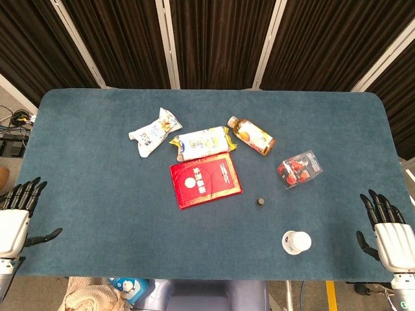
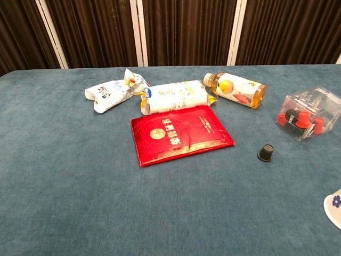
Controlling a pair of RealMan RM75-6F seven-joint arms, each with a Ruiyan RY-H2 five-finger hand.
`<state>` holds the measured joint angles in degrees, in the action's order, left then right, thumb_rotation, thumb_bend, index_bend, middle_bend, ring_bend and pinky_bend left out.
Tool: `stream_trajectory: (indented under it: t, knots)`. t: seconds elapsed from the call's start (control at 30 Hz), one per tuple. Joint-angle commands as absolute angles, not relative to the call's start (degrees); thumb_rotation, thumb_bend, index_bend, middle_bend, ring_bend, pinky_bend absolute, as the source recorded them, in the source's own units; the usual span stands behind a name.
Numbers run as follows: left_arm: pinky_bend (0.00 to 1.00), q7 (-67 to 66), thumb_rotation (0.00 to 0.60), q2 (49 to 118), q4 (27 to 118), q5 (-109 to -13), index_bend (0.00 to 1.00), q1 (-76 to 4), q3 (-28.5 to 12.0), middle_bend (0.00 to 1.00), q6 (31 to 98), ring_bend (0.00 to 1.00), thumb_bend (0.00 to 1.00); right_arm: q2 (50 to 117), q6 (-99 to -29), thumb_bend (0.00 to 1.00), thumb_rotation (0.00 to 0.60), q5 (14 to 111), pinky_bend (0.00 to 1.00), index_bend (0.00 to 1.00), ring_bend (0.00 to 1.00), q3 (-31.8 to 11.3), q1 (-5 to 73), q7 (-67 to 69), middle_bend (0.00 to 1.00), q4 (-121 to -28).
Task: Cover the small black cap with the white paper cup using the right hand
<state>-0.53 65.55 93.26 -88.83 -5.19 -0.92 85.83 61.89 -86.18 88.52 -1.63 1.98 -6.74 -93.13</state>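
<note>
The small black cap stands on the blue table right of the red booklet. The white paper cup stands upside down near the table's front edge, below and right of the cap; only its edge shows at the right border of the chest view. My right hand hovers off the table's front right corner, fingers spread, holding nothing, well right of the cup. My left hand is at the front left corner, fingers apart and empty. Neither hand shows in the chest view.
A red booklet lies mid-table. Behind it are two snack packets and a lying juice bottle. A clear box of red and black pieces sits behind and right of the cap.
</note>
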Motion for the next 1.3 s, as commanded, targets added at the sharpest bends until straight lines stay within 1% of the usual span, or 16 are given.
stream_trajectory:
  t: [0.03, 0.37, 0.6, 0.77, 0.83, 1.03, 1.13, 1.3]
  knots:
    - [0.02, -0.55, 0.6, 65.56, 93.25, -88.8, 0.0, -5.2, -0.95, 0.0, 85.84, 0.0, 0.0, 61.87, -86.13, 0.4, 0.6, 88.55, 0.16, 0.0, 0.0, -1.6, 2.0, -6.65, 0.0, -93.14]
    - [0.02, -0.65, 0.6, 65.59, 93.25, -88.82, 0.0, -5.13, -0.9, 0.0, 85.91, 0.0, 0.0, 61.53, -85.93, 0.4, 0.6, 90.18, 0.15, 0.0, 0.0, -1.08, 2.4, -5.58, 0.0, -93.26]
    - [0.02, -0.35, 0.6, 65.65, 93.15, -88.31, 0.0, -5.29, -1.08, 0.0, 85.48, 0.0, 0.0, 60.87, -84.1, 0.38, 0.6, 94.18, 0.15, 0.0, 0.0, 0.34, 4.18, -2.54, 0.0, -92.01]
    - [0.02, 0.06, 0.6, 65.57, 92.99, -87.81, 0.0, -5.39, -1.18, 0.0, 85.05, 0.0, 0.0, 57.6, -79.69, 0.37, 0.6, 102.04, 0.15, 0.0, 0.0, 4.52, 8.03, 8.25, 0.0, -90.42]
    - [0.02, 0.1, 0.6, 65.55, 92.99, -87.78, 0.0, -5.42, -1.2, 0.0, 85.02, 0.0, 0.0, 56.77, -79.07, 0.37, 0.6, 104.28, 0.15, 0.0, 0.0, 5.65, 8.96, 10.22, 0.0, -89.86]
    - [0.02, -0.53, 0.6, 65.62, 93.27, -88.2, 0.0, -5.43, -0.99, 0.0, 85.07, 0.0, 0.0, 56.38, -78.51, 0.36, 0.6, 109.26, 0.15, 0.0, 0.0, 8.26, 10.34, 10.91, 0.0, -89.96]
    - [0.02, -0.79, 0.6, 65.65, 93.38, -88.24, 0.0, -5.49, -0.92, 0.0, 84.9, 0.0, 0.0, 56.74, -77.67, 0.36, 0.6, 109.8, 0.15, 0.0, 0.0, 8.79, 10.72, 9.97, 0.0, -90.57]
    - [0.02, -0.93, 0.6, 65.75, 93.34, -87.86, 0.0, -5.62, -0.99, 0.0, 84.51, 0.0, 0.0, 58.25, -74.89, 0.36, 0.6, 108.75, 0.2, 0.0, 0.03, 8.73, 11.74, 7.56, 0.0, -91.58]
